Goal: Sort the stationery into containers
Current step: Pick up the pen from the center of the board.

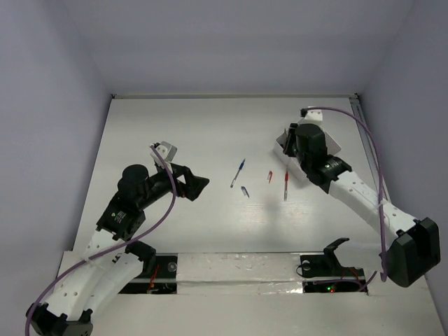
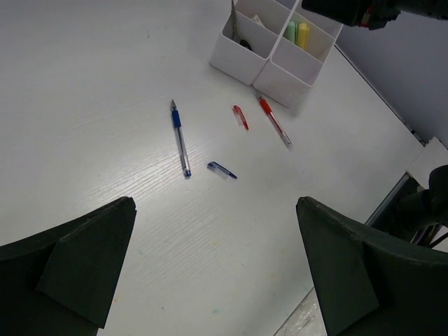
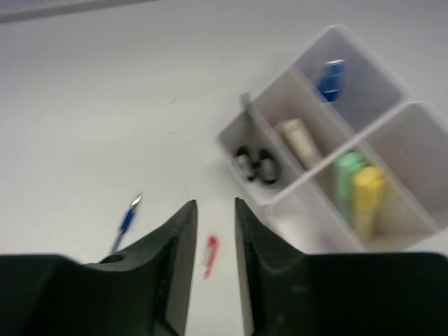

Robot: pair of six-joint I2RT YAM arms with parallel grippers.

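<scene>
Right wrist: right gripper [image 3: 215, 206], barely parted and empty, should widen before straddling the red cap [image 3: 210, 253] ahead

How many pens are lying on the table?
2. A red pen lies right by the tray, and a blue pen lies farther from it. More may hide inside the tray.
</scene>
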